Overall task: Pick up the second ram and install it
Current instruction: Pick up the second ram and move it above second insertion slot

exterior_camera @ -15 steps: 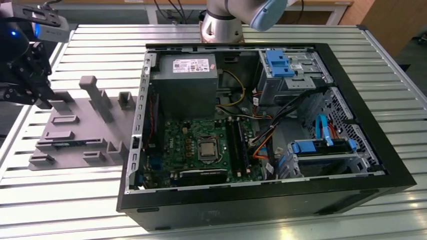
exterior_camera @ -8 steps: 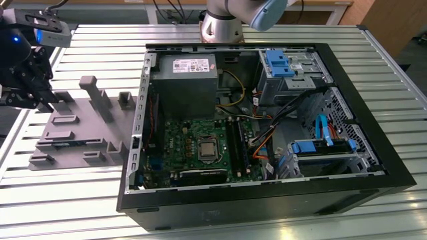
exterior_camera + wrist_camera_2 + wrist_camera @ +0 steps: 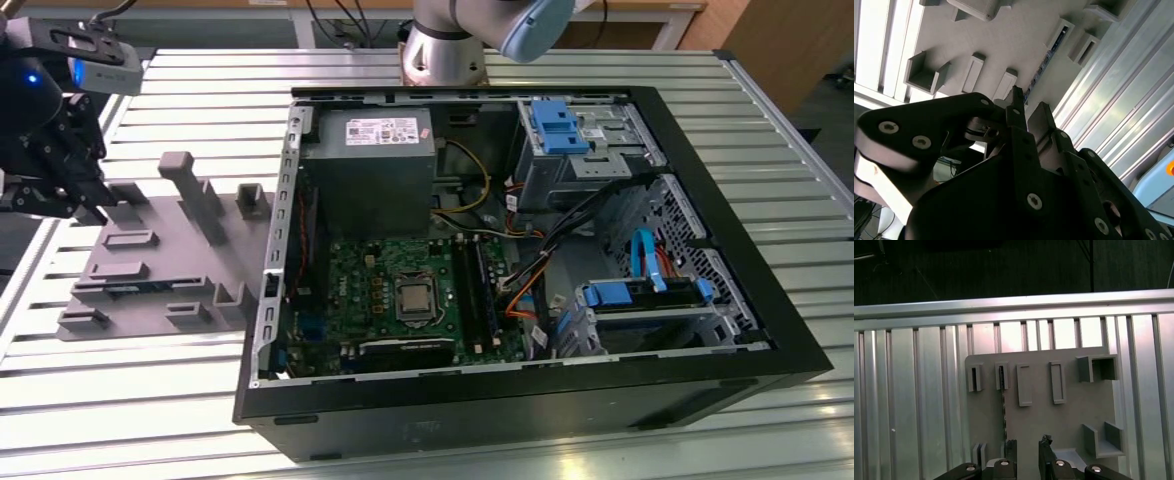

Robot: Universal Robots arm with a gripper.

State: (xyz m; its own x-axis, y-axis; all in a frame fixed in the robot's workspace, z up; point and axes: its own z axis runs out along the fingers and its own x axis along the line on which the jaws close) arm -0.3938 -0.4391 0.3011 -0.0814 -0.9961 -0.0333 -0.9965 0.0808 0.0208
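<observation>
We are looking at the black two-fingered pincer [image 3: 1028, 445] with its fingertips [image 3: 1011, 444] standing a narrow gap apart. Nothing is sitting between them, and they are touching nothing. In both wrist views it is pointing at the flat grey plastic holder tray with upright posts [image 3: 1069, 425].

The second ram, a slim long blue memory stick [image 3: 1002, 405], is standing on its edge in a slot of that tray. In the first wrist view we are seeing it as a thin dark strip, just to one side of the fingertip gap and not within it. In the second wrist view its blue edge [image 3: 1046, 57] is running away from the fingertips [image 3: 1016, 100] across the tray [image 3: 1019, 40].

In the exterior view the pincer [image 3: 74, 205] is hanging over the end of the tray [image 3: 147, 250] at the exterior view's left, with the wrist above it pointing downward. A bluish strip [image 3: 127, 288] is showing in a slot there. The tray is lying on the ribbed silver metal table [image 3: 200, 90], just beside the open black computer case [image 3: 534, 400]. Inside the case we are seeing the green motherboard [image 3: 360, 290] and the grey power-supply box [image 3: 367, 170] above it. The arm's silver base [image 3: 447, 45] is standing beyond the case.
</observation>
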